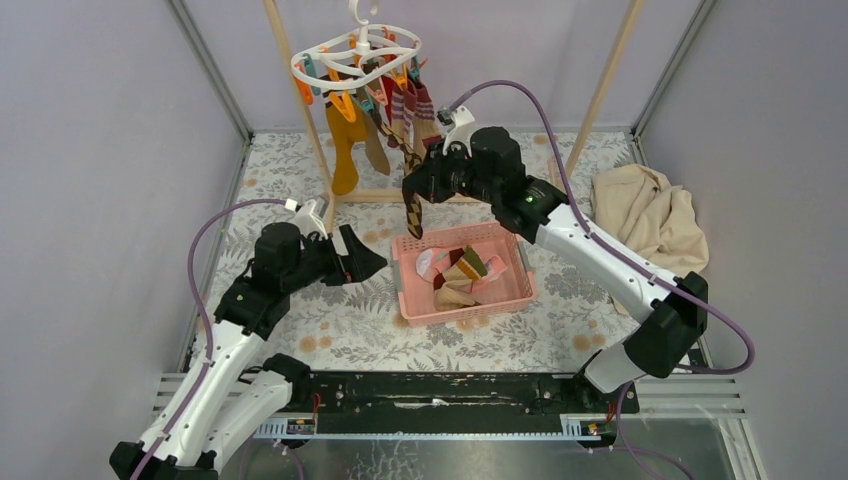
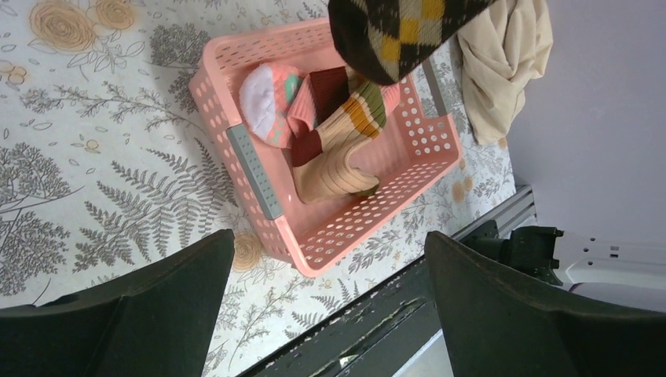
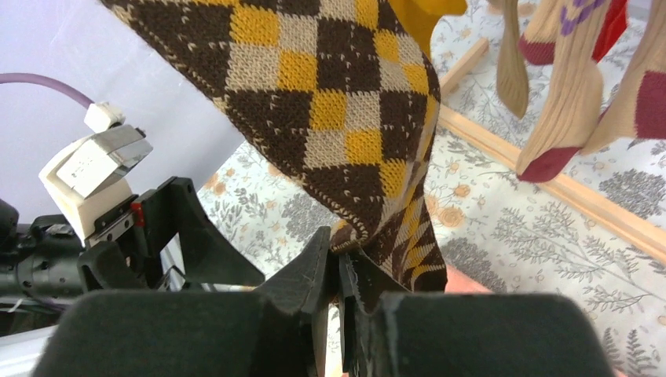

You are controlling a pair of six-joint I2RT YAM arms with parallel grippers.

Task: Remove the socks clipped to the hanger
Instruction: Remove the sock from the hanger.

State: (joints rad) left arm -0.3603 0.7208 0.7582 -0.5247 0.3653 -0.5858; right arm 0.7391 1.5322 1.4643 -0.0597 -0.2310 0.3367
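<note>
The white ring hanger [image 1: 357, 62] hangs from a wooden rack [image 1: 308, 110] at the back, with several socks clipped under it: a mustard one [image 1: 345, 150], a brown one and maroon-striped ones [image 1: 405, 110]. A brown-and-yellow argyle sock [image 3: 345, 118] runs down from the same cluster, its toe [image 1: 414, 215] over the basket. My right gripper [image 3: 343, 259] is shut on the lower part of this sock, right of the cluster [image 1: 428, 180]. My left gripper [image 2: 330, 236] stands wide open and empty, well above the table, left of the basket [image 1: 365, 262].
A pink perforated basket [image 1: 465, 312] mid-table holds several loose socks [image 2: 338, 133]. A large beige cloth [image 1: 650, 215] lies bunched at the right. The rack's wooden base bar [image 3: 550, 184] crosses the table behind the basket. Grey walls close in on three sides.
</note>
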